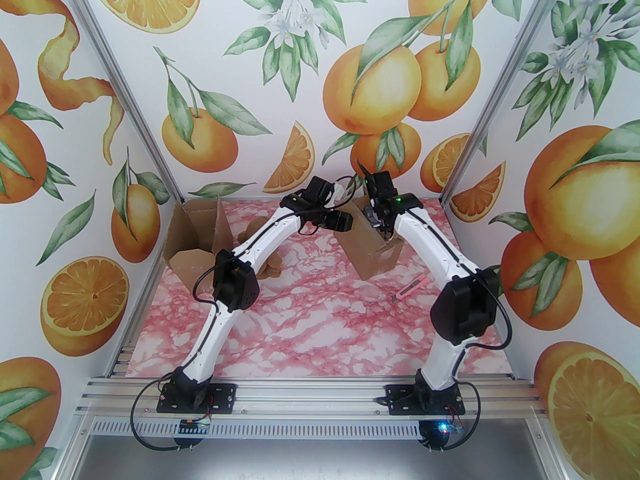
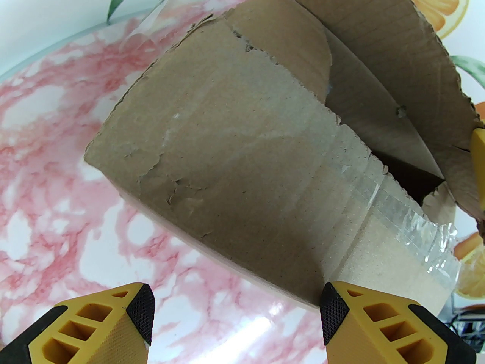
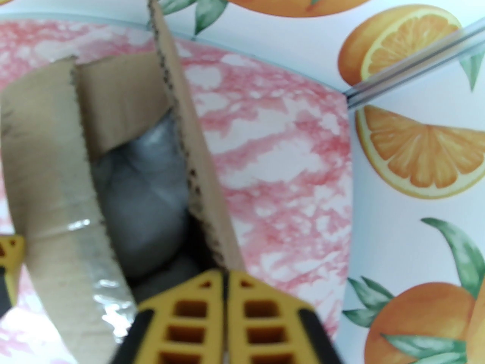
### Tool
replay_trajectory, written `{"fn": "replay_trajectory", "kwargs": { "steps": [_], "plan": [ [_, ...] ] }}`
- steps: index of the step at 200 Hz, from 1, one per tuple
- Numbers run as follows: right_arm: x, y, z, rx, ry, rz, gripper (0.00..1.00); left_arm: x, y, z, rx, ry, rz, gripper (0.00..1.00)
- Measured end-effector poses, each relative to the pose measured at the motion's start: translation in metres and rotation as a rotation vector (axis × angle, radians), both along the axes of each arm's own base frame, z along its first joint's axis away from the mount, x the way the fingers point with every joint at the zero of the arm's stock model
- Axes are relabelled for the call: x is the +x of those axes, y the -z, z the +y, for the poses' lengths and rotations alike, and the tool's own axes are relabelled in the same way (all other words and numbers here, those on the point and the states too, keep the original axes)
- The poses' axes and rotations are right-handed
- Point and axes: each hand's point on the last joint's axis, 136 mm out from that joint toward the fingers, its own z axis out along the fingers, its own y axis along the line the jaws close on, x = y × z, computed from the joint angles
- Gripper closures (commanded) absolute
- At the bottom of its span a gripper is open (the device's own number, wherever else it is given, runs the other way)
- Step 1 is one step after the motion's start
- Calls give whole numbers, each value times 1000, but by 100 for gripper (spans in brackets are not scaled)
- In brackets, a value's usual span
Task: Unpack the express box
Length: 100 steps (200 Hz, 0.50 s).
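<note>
Wide-spread tool (image 2: 237, 313) before torn box (image 2: 227, 146)

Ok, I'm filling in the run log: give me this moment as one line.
left pincer: open, near brown cardboard box | right pincer: shut on its flap | grey bag: inside box

The box (image 1: 372, 258) was plain brown cardboard. The table (image 1: 320, 328) wore pink-and-white marbling, and the walls (image 1: 250, 133) white with oranges and green leaves.

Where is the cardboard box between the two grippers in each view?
Top external: box just right of centre, towards the back.
Left wrist: box across the middle.
Right wrist: box at left, flap running down to the right gripper.
Shared landmark: pink marbled table.
</note>
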Motion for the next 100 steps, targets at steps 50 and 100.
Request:
{"fn": "replay_trajectory", "kwargs": {
  "steps": [50, 100],
  "plan": [
    [-3, -3, -7, 222, 59, 36, 100, 9, 0, 14, 23, -36, -3, 25],
    [-20, 4, 11, 459, 149, 84, 100, 18, -17, 44, 91, -107, -41, 23]
  ]
}}
